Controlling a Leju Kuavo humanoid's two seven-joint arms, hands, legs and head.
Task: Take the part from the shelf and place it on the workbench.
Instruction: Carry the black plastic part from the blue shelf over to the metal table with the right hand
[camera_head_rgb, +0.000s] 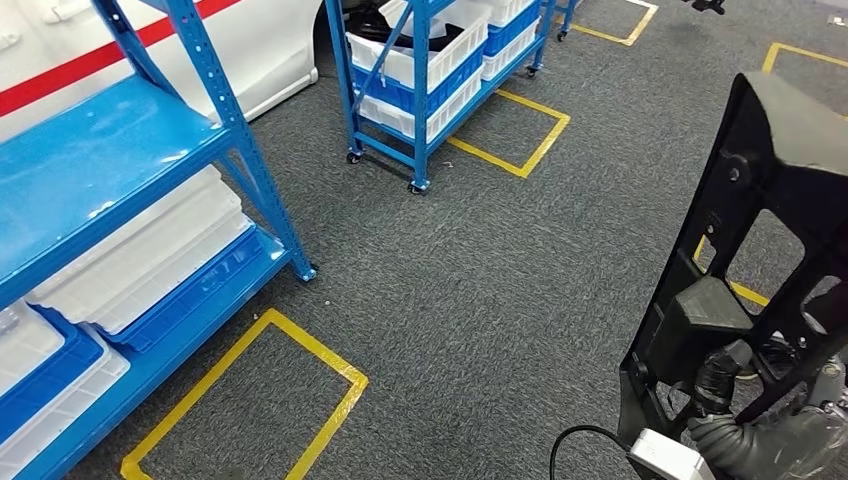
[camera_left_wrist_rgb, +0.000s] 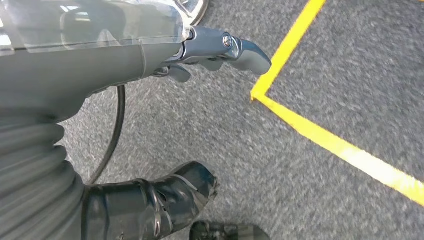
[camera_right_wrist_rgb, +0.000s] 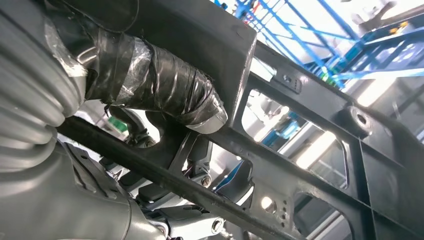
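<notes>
One black part (camera_head_rgb: 770, 200), a long openwork frame of ribs and cut-outs, stands nearly upright at the right of the head view, carried clear of the grey carpet (camera_head_rgb: 480, 290). The right hand (camera_head_rgb: 735, 400) grips it near its lower end: in the right wrist view the taped thumb (camera_right_wrist_rgb: 165, 85) presses over a flat edge of the frame while the darker fingers (camera_right_wrist_rgb: 200, 165) curl behind a rib. It is off the shelf and in the air, and no workbench can be seen, so I judge the carry is under way and the placing not yet begun.

The left hand (camera_left_wrist_rgb: 150, 205) hangs over the carpet beside a corner of yellow floor tape (camera_left_wrist_rgb: 320, 135), holding nothing, its fingers apart.

Further out, a blue shelf rack (camera_head_rgb: 130, 150) with white and blue bins (camera_head_rgb: 150, 260) stands at the left, and a wheeled blue rack (camera_head_rgb: 420, 90) with more bins stands farther off, beside a white car body with a red stripe (camera_head_rgb: 90, 50).

The risk lies in the grip: most of the frame stands above the hand, so a jolt in walking could lever it against the thumb and let it tip or slide. Its upper end could also clip a rack upright during a turn.
</notes>
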